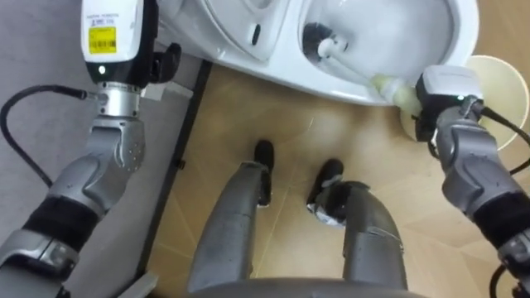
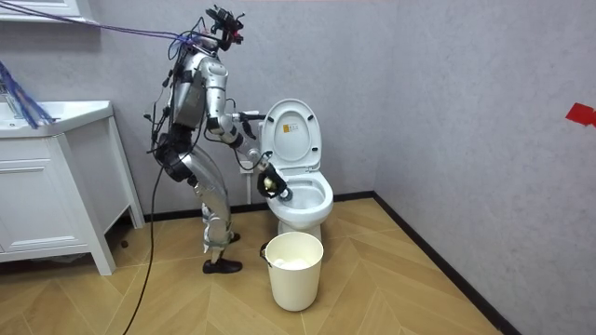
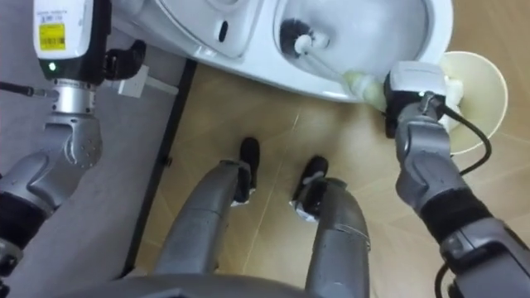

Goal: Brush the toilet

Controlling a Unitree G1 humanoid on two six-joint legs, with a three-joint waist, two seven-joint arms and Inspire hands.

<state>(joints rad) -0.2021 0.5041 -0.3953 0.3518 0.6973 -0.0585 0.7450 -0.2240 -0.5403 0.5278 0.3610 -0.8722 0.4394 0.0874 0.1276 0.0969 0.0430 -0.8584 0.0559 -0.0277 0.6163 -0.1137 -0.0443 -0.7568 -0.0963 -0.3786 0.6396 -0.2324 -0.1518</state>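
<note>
The robot stands bent over on the wood floor, facing the toilet. A pale bucket sits on the floor just beside the bowl, at the robot's right. Above it, the right hand is closed around the end of the brush, whose dark head is down inside the bowl. Further off, the left hand hangs by the raised lid; how its fingers are set cannot be told.
</note>
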